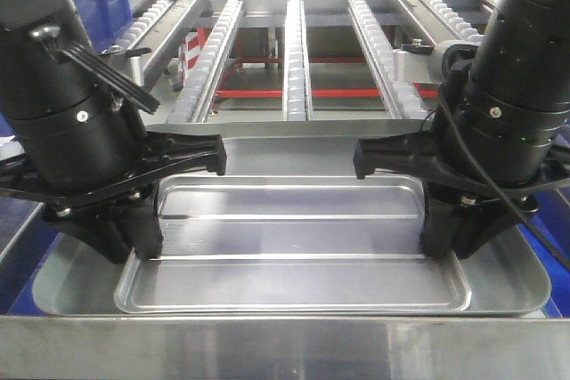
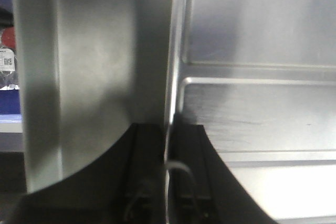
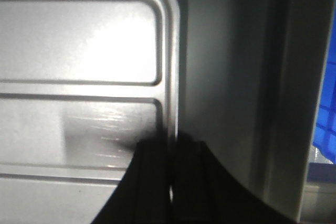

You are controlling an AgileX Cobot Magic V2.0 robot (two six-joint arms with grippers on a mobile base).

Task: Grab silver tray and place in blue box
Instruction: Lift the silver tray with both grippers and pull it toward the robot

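The silver tray (image 1: 294, 238) lies level in front of me, its two raised ridges running left to right. My left gripper (image 1: 147, 242) is shut on the tray's left rim, which runs thin between the two black fingers (image 2: 168, 127). On the opposite rim my right gripper (image 1: 441, 242) is shut in the same way (image 3: 172, 142). The tray's recessed centre fills the right half of the left wrist view (image 2: 262, 51) and the left half of the right wrist view (image 3: 79, 40). Slivers of the blue box show at the left (image 1: 13, 255) and the right (image 1: 554, 246). Most of it is hidden.
A larger grey metal pan (image 1: 80, 282) surrounds the tray on all sides (image 2: 94, 66) (image 3: 226, 77). A roller conveyor (image 1: 294, 51) on a red frame stretches away behind. A metal ledge (image 1: 285, 344) crosses the near edge.
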